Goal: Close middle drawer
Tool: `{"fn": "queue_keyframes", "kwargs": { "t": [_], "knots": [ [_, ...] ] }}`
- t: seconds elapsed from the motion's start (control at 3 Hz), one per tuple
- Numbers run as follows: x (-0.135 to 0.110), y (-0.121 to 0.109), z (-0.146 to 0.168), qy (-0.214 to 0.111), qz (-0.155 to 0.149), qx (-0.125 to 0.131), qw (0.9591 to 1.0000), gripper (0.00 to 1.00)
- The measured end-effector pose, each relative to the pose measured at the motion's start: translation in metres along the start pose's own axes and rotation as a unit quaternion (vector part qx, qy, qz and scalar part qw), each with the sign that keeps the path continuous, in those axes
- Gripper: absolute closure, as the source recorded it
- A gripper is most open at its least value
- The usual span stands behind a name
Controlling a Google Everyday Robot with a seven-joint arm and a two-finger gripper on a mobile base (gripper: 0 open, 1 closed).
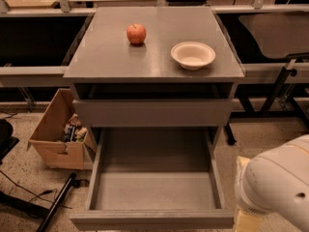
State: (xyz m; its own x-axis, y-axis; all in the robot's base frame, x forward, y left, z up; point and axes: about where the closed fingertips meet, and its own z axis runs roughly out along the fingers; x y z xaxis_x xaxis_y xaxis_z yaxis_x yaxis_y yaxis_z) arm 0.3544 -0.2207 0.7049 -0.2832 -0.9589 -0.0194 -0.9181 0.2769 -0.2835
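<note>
The middle drawer [152,178] of the grey cabinet [96,62] is pulled far out toward me. It is empty, and its flat front [152,219] lies at the bottom edge of the view. Above it sits the taller-fronted top drawer [152,112], with a dark gap over it. My white arm [277,187] fills the lower right corner, just right of the open drawer's front corner. My gripper is partly in view, so I see only parts of its fingers. The lowest drawer is hidden under the open one.
A red apple [136,34] and a white bowl [193,54] stand on the cabinet top. An open cardboard box [60,129] with clutter sits on the floor at the left. A black cable and rod [53,202] lie at the lower left. Metal table legs [280,88] stand at the right.
</note>
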Motion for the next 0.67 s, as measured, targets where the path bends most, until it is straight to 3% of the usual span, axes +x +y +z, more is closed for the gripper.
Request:
{"fn": "queue_keyframes", "kwargs": {
  "t": [0.33, 0.67],
  "knots": [
    [0.021, 0.047, 0.056, 0.022, 0.028, -0.037, 0.9987, 0.16],
    [0.047, 0.101, 0.125, 0.035, 0.051, -0.084, 0.9946, 0.39]
  ]
}}
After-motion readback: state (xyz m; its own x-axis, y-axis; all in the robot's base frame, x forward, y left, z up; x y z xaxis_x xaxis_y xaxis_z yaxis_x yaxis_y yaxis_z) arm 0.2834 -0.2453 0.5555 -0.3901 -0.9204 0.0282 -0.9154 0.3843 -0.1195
